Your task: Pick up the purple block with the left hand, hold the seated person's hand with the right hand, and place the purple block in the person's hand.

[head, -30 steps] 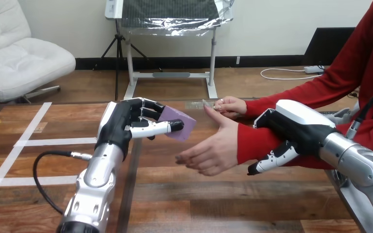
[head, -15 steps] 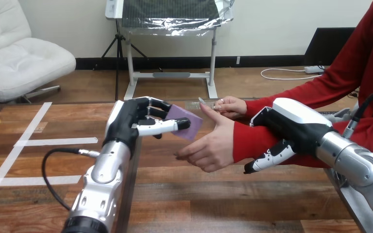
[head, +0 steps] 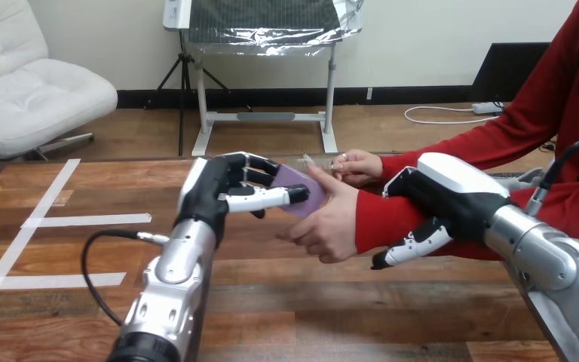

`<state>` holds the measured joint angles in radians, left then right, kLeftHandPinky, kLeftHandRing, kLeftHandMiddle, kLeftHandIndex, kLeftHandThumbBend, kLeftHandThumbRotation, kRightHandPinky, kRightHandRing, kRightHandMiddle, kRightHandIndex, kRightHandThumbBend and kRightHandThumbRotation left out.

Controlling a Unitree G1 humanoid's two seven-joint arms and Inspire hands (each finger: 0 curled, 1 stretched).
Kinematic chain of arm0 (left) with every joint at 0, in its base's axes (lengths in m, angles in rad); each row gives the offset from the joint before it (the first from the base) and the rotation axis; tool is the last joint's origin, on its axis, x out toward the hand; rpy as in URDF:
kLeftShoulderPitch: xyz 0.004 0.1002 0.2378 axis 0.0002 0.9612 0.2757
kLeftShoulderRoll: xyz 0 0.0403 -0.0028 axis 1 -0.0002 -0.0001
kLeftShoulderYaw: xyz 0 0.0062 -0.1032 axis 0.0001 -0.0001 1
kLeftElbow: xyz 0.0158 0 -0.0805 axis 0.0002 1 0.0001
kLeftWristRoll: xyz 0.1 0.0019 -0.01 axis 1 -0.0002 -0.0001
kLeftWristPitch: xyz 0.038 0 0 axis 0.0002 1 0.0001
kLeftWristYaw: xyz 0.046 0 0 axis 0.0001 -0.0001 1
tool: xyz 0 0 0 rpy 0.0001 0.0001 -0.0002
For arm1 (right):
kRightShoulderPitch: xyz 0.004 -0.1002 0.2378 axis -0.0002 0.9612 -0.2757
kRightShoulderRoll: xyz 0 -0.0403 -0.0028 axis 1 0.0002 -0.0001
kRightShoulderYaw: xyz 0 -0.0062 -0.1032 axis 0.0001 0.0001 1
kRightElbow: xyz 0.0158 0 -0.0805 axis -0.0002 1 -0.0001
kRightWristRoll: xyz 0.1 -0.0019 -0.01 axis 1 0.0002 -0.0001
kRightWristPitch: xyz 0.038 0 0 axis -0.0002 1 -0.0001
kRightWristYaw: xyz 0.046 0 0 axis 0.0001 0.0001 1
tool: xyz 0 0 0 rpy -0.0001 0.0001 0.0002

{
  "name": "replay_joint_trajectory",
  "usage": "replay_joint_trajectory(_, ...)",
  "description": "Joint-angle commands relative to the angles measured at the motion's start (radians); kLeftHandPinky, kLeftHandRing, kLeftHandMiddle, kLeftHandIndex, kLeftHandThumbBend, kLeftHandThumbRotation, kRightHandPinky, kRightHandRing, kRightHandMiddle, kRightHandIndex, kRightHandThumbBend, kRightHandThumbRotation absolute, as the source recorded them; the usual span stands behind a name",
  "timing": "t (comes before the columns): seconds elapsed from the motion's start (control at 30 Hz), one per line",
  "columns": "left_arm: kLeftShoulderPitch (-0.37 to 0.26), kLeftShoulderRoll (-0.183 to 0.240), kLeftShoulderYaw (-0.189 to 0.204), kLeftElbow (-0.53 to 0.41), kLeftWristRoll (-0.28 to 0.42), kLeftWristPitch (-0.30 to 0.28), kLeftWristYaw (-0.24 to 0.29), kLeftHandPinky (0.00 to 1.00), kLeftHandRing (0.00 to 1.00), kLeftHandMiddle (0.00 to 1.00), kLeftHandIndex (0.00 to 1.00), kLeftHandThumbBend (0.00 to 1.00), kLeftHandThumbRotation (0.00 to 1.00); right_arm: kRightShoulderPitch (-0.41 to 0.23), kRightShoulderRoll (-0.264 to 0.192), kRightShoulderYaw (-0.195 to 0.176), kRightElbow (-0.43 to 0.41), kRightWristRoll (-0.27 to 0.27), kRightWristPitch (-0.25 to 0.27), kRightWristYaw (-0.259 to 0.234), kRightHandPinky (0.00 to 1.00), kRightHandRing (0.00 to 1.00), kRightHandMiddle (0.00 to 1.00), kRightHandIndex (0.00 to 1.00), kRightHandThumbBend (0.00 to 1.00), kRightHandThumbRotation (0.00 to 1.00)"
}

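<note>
My left hand point(head: 219, 192) is raised over the middle of the table, with thumb and fingers pinched on the purple block point(head: 298, 188). The block's right end touches the thumb of the person's hand point(head: 330, 222), which is turned sideways with its fingers curled below the block. My right hand point(head: 441, 200) lies over the person's red-sleeved forearm point(head: 392, 219), fingers behind the sleeve and thumb curled under it. The person's other hand point(head: 354, 164) rests farther back on the table, holding a small thing.
White tape lines point(head: 45, 222) mark the wooden table point(head: 347, 302) at the left. A black cable point(head: 98, 249) loops beside my left forearm. The person's torso and upper arm take up the right edge.
My left hand has carried the purple block to the right, up to the person's thumb. The person's hand and my right hand have shifted slightly left.
</note>
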<state>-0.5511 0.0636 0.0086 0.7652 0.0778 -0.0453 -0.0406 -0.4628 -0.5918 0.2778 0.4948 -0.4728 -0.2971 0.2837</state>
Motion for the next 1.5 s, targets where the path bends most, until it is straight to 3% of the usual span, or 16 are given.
replay_joint_trajectory(0.0,-0.101,-0.010,-0.006,0.015,-0.001,-0.038,0.008,0.33,0.38,0.43,0.44,0.65,0.00,-0.094,0.041,-0.012,-0.087,0.018,-0.021,-0.002,0.24,0.28,0.33,0.34,0.88,0.27)
replay_joint_trajectory(0.33,-0.107,-0.013,-0.017,0.020,0.010,-0.043,0.003,0.34,0.40,0.44,0.45,0.63,0.00,-0.112,0.061,-0.007,-0.095,0.020,0.001,0.016,0.24,0.28,0.33,0.33,0.89,0.27)
replay_joint_trajectory(1.0,-0.107,-0.024,-0.022,0.035,0.007,-0.059,-0.014,0.35,0.40,0.43,0.44,0.65,0.00,-0.136,0.087,0.003,-0.072,0.012,-0.010,0.007,0.24,0.28,0.32,0.31,0.90,0.25)
replay_joint_trajectory(1.3,-0.104,-0.031,-0.027,0.042,0.010,-0.063,-0.018,0.35,0.40,0.43,0.43,0.65,0.00,-0.140,0.094,0.000,-0.057,0.006,-0.039,-0.013,0.23,0.27,0.31,0.31,0.91,0.27)
replay_joint_trajectory(1.47,-0.101,-0.032,-0.031,0.041,0.016,-0.057,-0.016,0.36,0.40,0.43,0.43,0.65,0.00,-0.138,0.093,-0.001,-0.066,0.007,-0.027,-0.001,0.23,0.27,0.31,0.31,0.91,0.26)
